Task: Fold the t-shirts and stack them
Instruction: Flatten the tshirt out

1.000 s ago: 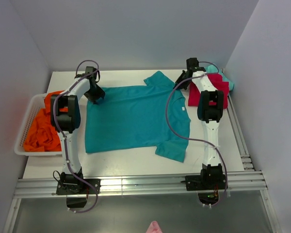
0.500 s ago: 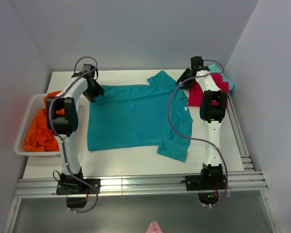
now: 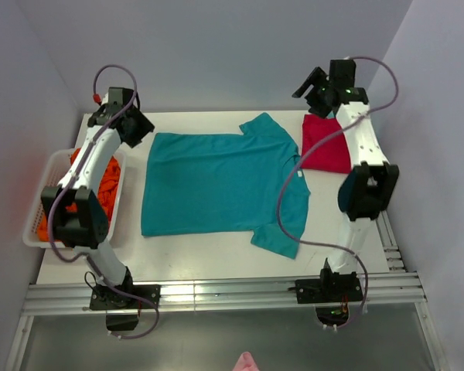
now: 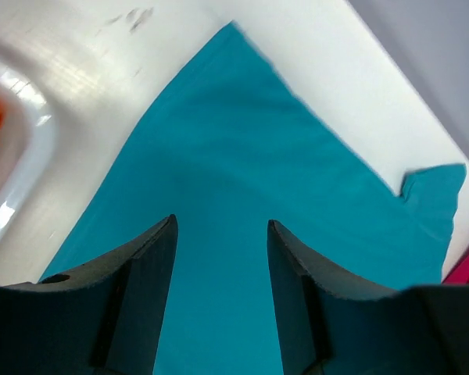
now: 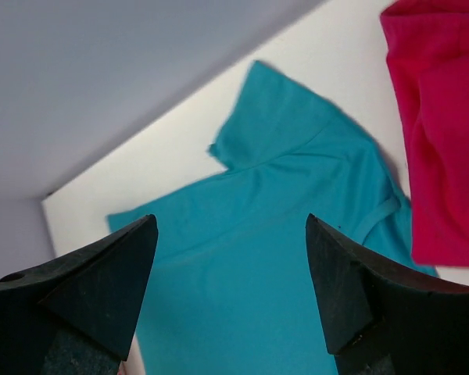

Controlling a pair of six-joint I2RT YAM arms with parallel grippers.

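- Teal tee [image 3: 216, 185] laid flat in middle of tabletop [image 3: 193, 251], neck to right, white label [image 3: 299, 175] seen at collar.
- Red tee [image 3: 326, 143] folded at far right corner, just beside teal sleeve.
- Orange tee [image 3: 107, 174] piled in white basket [image 3: 32, 228] at left edge, partly hidden by left arm.
- Left claw [image 3: 133, 127] hung over far left corner of teal tee, spread, nothing pinched.
- Right claw [image 3: 309, 83] hung above red tee, spread wide, nothing pinched.

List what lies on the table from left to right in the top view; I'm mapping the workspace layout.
White basket holding orange t-shirts → teal-blue t-shirt → red t-shirt.
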